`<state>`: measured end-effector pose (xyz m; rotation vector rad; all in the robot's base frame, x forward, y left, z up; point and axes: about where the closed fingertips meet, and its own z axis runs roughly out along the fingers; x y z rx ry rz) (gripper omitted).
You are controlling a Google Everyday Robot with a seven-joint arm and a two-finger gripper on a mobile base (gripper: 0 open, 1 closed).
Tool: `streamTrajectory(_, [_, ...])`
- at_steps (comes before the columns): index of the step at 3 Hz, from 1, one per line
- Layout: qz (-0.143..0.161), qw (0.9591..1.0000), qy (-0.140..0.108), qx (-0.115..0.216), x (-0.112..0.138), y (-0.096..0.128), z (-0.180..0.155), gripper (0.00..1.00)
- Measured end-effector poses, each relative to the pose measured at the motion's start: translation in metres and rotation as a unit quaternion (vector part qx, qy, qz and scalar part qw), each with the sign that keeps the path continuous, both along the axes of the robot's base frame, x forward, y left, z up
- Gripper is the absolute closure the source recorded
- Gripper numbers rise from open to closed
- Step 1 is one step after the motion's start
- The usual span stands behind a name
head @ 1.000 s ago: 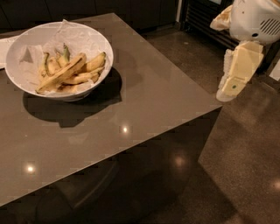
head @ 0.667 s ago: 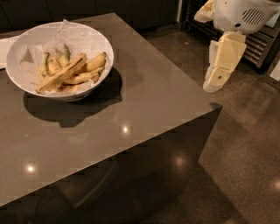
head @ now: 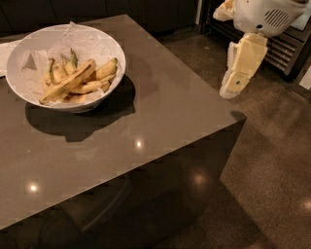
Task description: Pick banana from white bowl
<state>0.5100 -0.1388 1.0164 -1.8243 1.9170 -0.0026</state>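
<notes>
Far to the left of the scene, a large round glossy white bowl (head: 115,54) stands on the smooth grey-brown desk (head: 165,121), on its far left part. The bowl casts a dark shadow on the surface near and right of it. Crinkled white paper (head: 90,41) lines the bowl and rises slightly above its far rim. The task's fruit, a long curved yellow banana with dark brown streaks (head: 68,83), lies inside the bowl on the paper. It runs diagonally from the near-left wall up toward the bowl's middle and rests against several shorter yellow bananas with greenish stems (head: 101,73), whose stems point toward the far side.

The robot's cream-coloured hand (head: 229,90) hangs at the far right of the scene, beyond the desk's right edge and above the dark speckled polished floor (head: 272,165). It is well apart from the bowl and the long banana. It points downward and slightly left, suspended from a rounded white arm housing (head: 265,14) at the top right. Whether the hand is open or closed cannot be told from this view. Behind the arm, a dark slatted unit (head: 286,48) stands on the floor. A flat white sheet (head: 4,56) lies on the desk at the left edge, just beside the bowl. Small round light reflections show on the desk's near part.
</notes>
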Motion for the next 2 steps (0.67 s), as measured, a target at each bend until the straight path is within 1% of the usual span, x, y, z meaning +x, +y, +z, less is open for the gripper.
streamTrajectory(1, [0.032,0.9993,-0.015,0.015,0.026,0.023,0.000,0.00])
streamTrajectory(2, [0.084,0.9960,-0.024,0.014,0.051,0.056,0.000,0.00])
